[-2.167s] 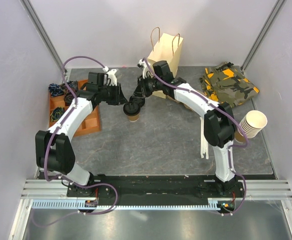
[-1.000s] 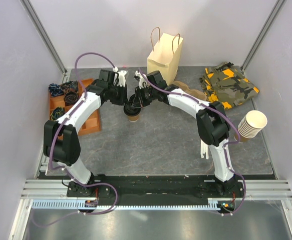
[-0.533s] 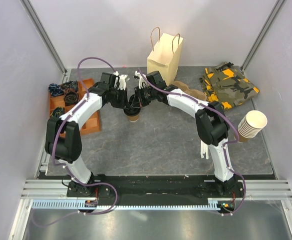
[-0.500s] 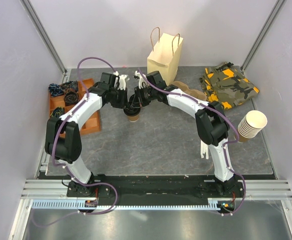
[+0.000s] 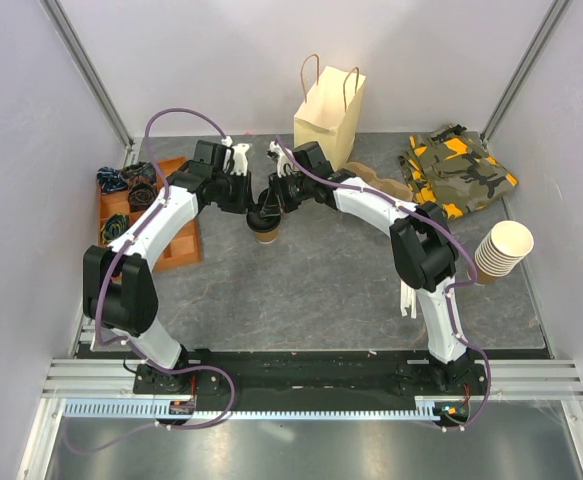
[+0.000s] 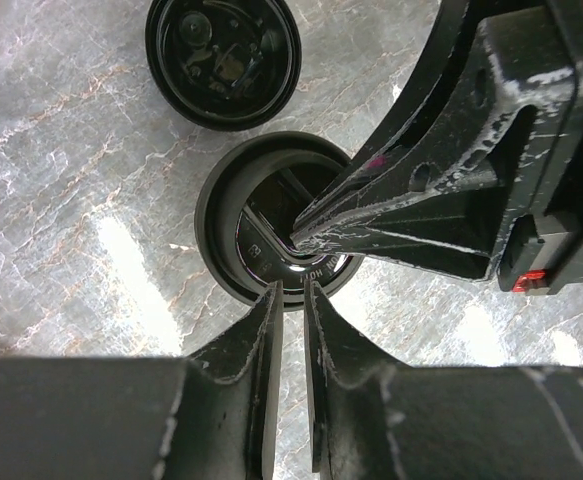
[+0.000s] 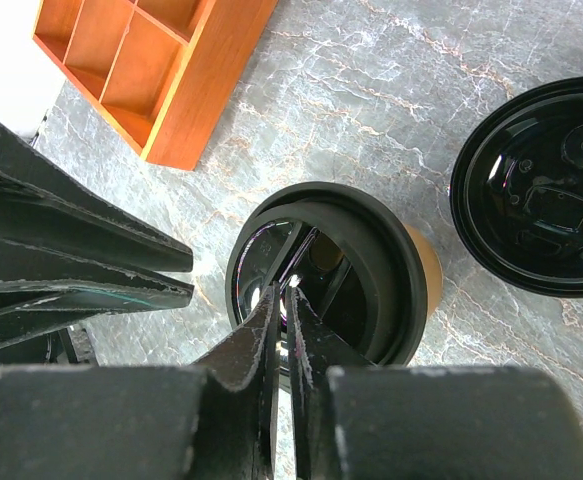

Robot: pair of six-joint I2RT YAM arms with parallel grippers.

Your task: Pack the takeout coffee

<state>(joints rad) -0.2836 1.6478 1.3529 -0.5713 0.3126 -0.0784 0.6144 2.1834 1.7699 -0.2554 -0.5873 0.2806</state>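
The takeout coffee (image 5: 264, 230), a small brown paper cup with a round black plastic lid (image 7: 371, 235), stands upright on the grey marbled tabletop (image 5: 321, 280) between my two arms. It is in front of the tan paper bag with handles (image 5: 329, 108) and just beside a loose black plastic lid (image 7: 541, 190). Its long axis runs straight up, lid uppermost and base on the tabletop. My left fingers (image 6: 292, 292) are drawn nearly together, with only a slit between them and nothing in it, and their tips are at the near rim of the lid. My right fingers (image 7: 283, 300) are likewise almost closed, tips down in the lid's sunken middle. Neither pair grips the cup. I cannot see how full it is, so it may be light or may slosh. I judge the paper wall thin enough to dent under a hard squeeze, and the lid glossy, slippery and only snapped on. So I would take it by the brown wall just below the lid's rim, firmly but gently, keep it vertical, and lower it base first into the bag.
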